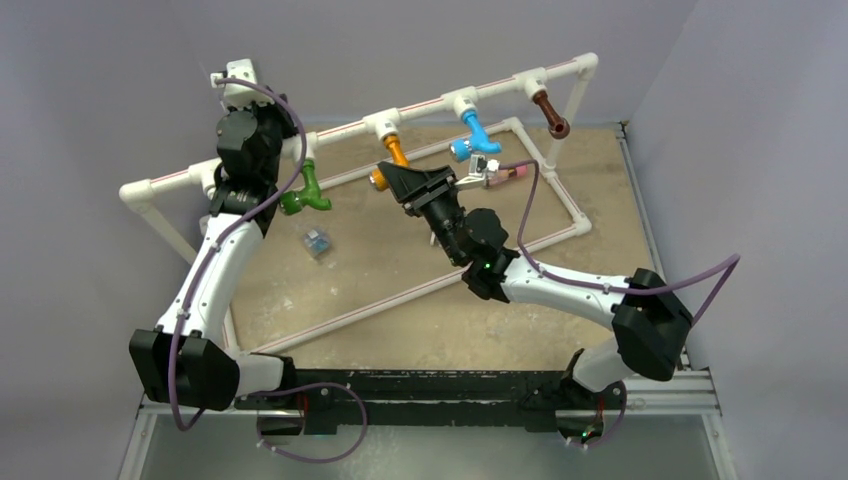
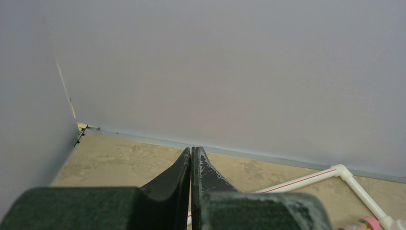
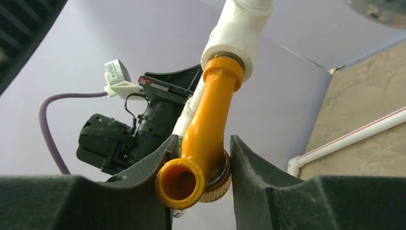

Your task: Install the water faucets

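Four water faucets hang from tee joints on the white pipe rail (image 1: 425, 108): green (image 1: 305, 195), orange (image 1: 394, 150), blue (image 1: 474, 135) and brown (image 1: 550, 112). My right gripper (image 1: 385, 180) is shut on the orange faucet (image 3: 210, 120) at its nozzle end. One finger (image 3: 158, 163) presses the round nozzle and the other presses the knurled ring. The faucet's top sits in a white tee joint (image 3: 237, 36). My left gripper (image 2: 192, 149) is shut and holds nothing. It points at the back wall, above the table's far left corner.
The left arm's wrist (image 1: 245, 140) stands raised by the rail's left end, close to the green faucet. A small clear-blue piece (image 1: 317, 242) lies on the tan table. A clear cylinder with a pink end (image 1: 512, 173) lies near the blue faucet. White base pipes (image 1: 560, 195) frame the table.
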